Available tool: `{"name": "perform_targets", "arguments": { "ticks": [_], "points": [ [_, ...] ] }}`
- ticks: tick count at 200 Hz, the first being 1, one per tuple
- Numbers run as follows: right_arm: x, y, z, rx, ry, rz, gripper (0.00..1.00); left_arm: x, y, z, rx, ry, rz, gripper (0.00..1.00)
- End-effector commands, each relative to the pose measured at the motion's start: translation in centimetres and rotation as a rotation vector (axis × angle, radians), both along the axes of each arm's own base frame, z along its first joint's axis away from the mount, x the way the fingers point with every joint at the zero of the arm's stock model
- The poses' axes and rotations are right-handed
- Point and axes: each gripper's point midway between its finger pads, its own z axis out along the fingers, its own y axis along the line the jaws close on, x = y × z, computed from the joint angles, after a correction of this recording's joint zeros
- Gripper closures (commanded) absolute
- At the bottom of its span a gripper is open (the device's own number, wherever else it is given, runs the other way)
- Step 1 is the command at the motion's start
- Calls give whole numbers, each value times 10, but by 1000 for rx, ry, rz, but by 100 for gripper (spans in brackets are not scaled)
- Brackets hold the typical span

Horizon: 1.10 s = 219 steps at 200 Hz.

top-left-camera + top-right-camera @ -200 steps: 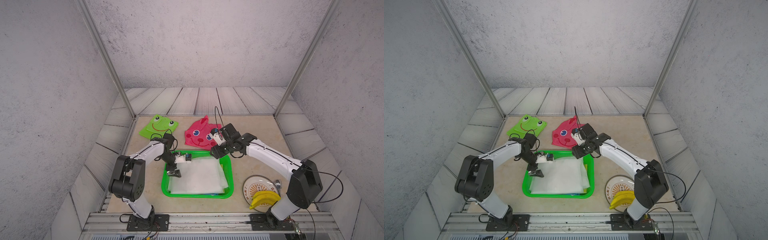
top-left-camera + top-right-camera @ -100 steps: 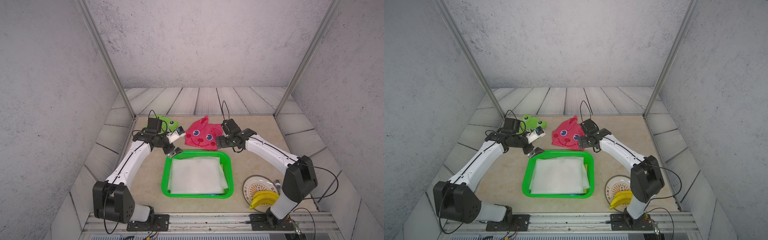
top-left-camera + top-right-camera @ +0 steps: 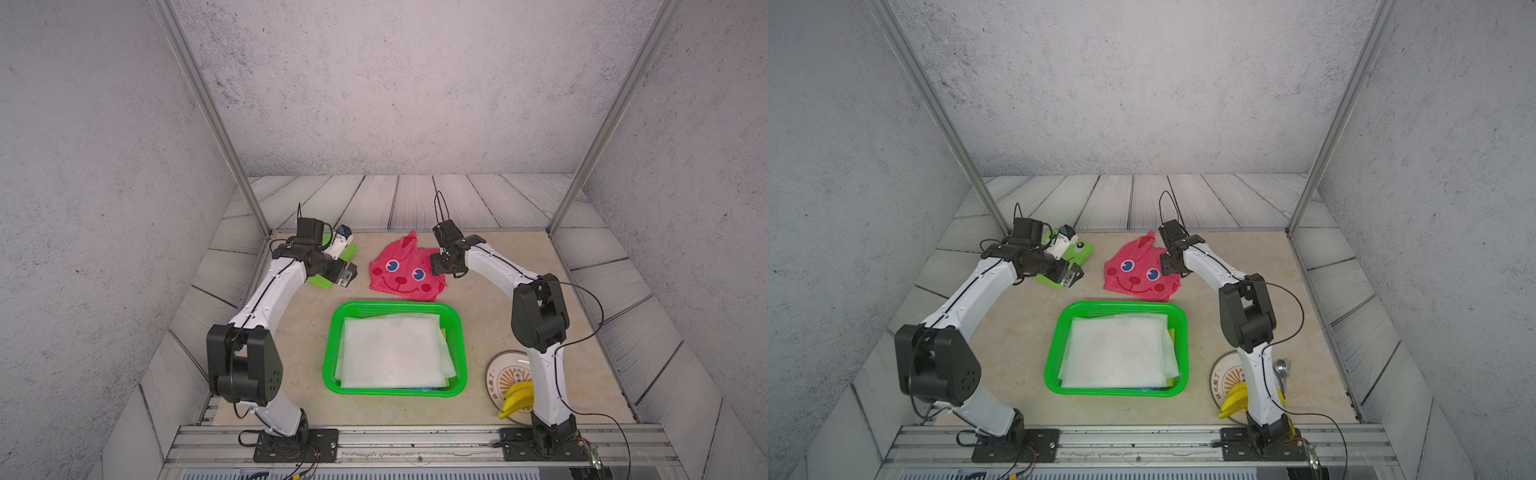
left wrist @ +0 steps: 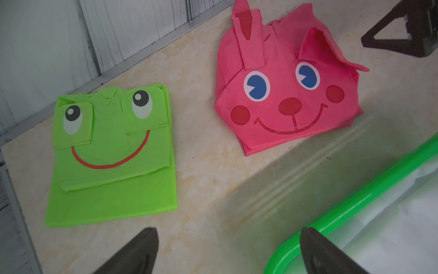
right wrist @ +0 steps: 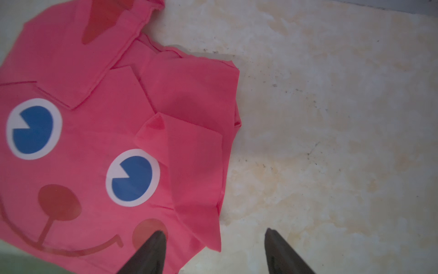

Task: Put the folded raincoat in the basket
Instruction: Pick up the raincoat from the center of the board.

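The green basket [image 3: 395, 306] [image 3: 1121, 306] stands at the front middle, and a white folded raincoat [image 3: 395, 353] [image 3: 1117, 353] lies flat inside it. Behind it a pink folded raincoat [image 3: 401, 274] [image 3: 1136, 274] [image 4: 284, 95] [image 5: 94, 142] with a rabbit face lies on the table. A green frog-face raincoat [image 3: 1081, 251] [image 4: 111, 154] lies to its left, partly under my left arm. My left gripper [image 3: 347, 274] [image 4: 228, 231] hangs open and empty between the frog raincoat and the basket's corner [image 4: 379, 185]. My right gripper [image 3: 435, 268] [image 5: 214, 232] is open, straddling the pink raincoat's right edge.
A round plate [image 3: 498, 370] with a bunch of bananas [image 3: 517, 401] sits at the front right beside the right arm's base. A metal utensil [image 3: 1281, 368] lies by it. Metal posts and grey walls close in the table on three sides.
Both arms have pulled back from the basket. The left gripper rose out of it to beside the frog raincoat. The right moved to the pink raincoat's edge. The white raincoat stays put.
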Motion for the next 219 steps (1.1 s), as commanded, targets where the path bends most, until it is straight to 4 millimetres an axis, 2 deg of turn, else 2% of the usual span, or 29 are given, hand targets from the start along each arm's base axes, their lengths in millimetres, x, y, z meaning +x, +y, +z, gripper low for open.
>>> {"name": "perform_targets", "arguments": {
  "ticks": [1, 16, 42, 62, 87, 131, 164, 178, 190, 202, 219],
  "points": [
    [4, 4, -17, -21, 60, 41, 29, 18, -7, -11, -34, 52, 42, 0],
    [10, 5, -29, -39, 84, 40, 28, 32, -15, -18, -35, 63, 44, 1],
    [20, 7, -45, -59, 92, 37, 27, 53, -29, -46, -10, 106, 44, 2],
    [32, -8, -50, -128, 55, -4, 28, 61, -40, -72, 1, 163, 36, 3],
    [51, -33, -35, -227, -30, -69, 32, 64, -55, -102, -8, 240, 36, 4],
    [85, -47, 2, -248, -186, -124, 30, 63, -75, -144, 13, 319, 38, 10],
    [108, -50, 7, -153, -215, -180, 30, 53, -93, -162, -10, 419, 26, 18],
    [107, -47, 16, -81, -199, -191, 30, 48, -97, -171, -16, 454, 30, 23],
    [99, -40, 31, -6, -175, -166, 29, 42, -101, -175, -33, 490, 33, 25],
    [83, -30, 40, 52, -144, -113, 28, 36, -105, -179, -60, 527, 39, 30],
    [55, -18, 42, 136, -97, -33, 28, 33, -102, -188, -62, 569, 107, 32]
  ]
}}
